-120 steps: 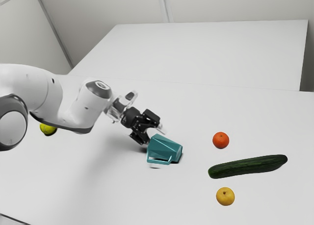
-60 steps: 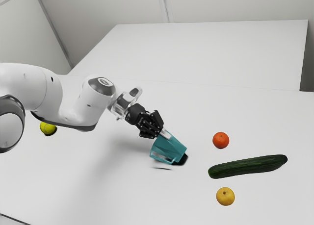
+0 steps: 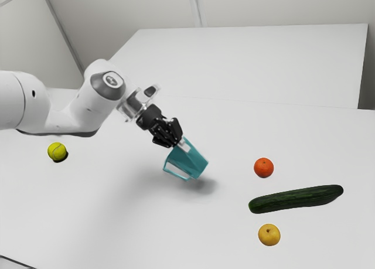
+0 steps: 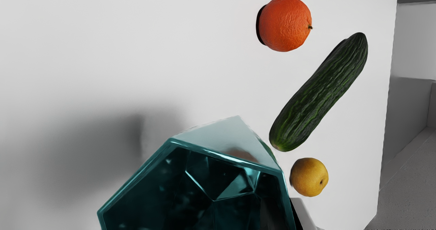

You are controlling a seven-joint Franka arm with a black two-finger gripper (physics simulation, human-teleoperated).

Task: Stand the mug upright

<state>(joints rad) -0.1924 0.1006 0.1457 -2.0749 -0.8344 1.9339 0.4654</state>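
Observation:
In the exterior view my gripper is shut on the rim side of the teal mug. The mug hangs tilted above the table, its shadow below it and its handle toward the exterior view's left. From the wrist view, the mug shows its open, many-sided mouth. There my gripper pinches the mug's wall, one finger outside it and a dark shape, seemingly the other finger, inside. The mug's base is hidden in the wrist view.
On the white table, an orange, a cucumber and a yellow fruit lie beyond the mug toward the exterior view's right. A tennis ball rests near the arm.
The mug, resting low on the table a second ago, has been taken hold of, tipped and lifted. Hand and mug have since moved up and back toward the exterior view's left.

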